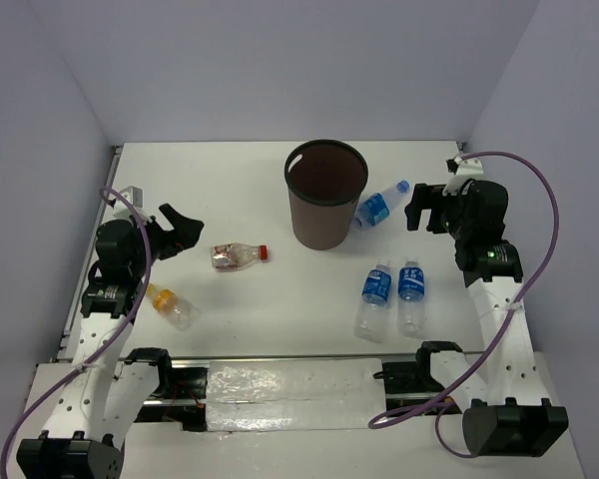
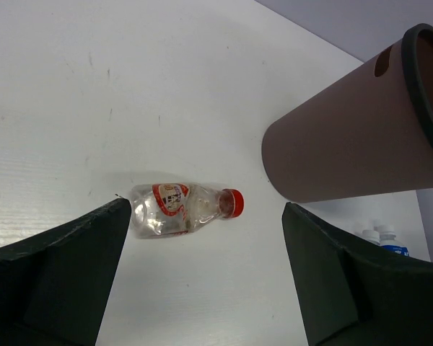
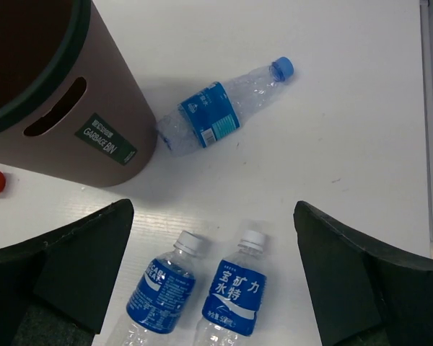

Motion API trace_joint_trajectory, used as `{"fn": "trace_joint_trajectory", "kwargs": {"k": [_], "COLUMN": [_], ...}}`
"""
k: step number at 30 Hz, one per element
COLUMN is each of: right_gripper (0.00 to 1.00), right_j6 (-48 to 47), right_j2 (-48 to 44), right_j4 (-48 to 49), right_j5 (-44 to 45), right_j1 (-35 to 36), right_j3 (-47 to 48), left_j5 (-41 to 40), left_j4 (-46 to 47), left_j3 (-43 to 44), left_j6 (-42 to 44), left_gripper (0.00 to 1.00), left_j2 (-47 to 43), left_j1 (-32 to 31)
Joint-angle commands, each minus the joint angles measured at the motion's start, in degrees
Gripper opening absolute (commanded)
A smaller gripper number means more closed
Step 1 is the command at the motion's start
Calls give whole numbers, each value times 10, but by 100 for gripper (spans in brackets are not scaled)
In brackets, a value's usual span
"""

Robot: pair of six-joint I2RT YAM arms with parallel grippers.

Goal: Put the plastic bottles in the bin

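Left tool (image 1: 187, 228) before bottle (image 2: 177, 209), cap rightward

Bin (image 1: 324, 222) tight beside blue-capped bottle (image 1: 376, 208)

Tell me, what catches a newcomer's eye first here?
A brown bin stands upright mid-table. Around it lie a red-capped bottle and an orange bottle on its left, a blue-labelled bottle beside its right, and a blue-labelled pair nearer the arms. The left gripper and right gripper hang open, empty.
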Motion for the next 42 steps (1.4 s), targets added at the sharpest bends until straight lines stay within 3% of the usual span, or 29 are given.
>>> {"fn": "trace_joint_trajectory", "kwargs": {"k": [1, 7, 14, 18, 24, 31, 42], "right_gripper": [99, 100, 100, 93, 93, 93, 94], "right_j6": [15, -34, -107, -141, -146, -124, -107], "right_j2": [-3, 4, 103, 147, 185, 303, 406], "right_j4": [7, 8, -99, -156, -176, -221, -257], "right_j5": [8, 6, 12, -51, -33, -7, 11], "right_j1": [-2, -2, -4, -23, -30, -35, -34], "right_j3": [20, 8, 12, 14, -9, -1, 13], "left_j5": [8, 6, 0, -15, -43, -64, -56], "left_j4": [26, 22, 18, -6, -42, -77, -65], "left_j3": [12, 11, 6, 1, -18, -21, -27], "left_j6": [0, 1, -17, -45, -98, -137, -170], "left_gripper": [100, 99, 100, 98, 95, 95, 96], "left_j2": [-6, -8, -8, -2, -3, 20, 56], "left_j1": [1, 2, 1, 1, 1, 1, 1]}}
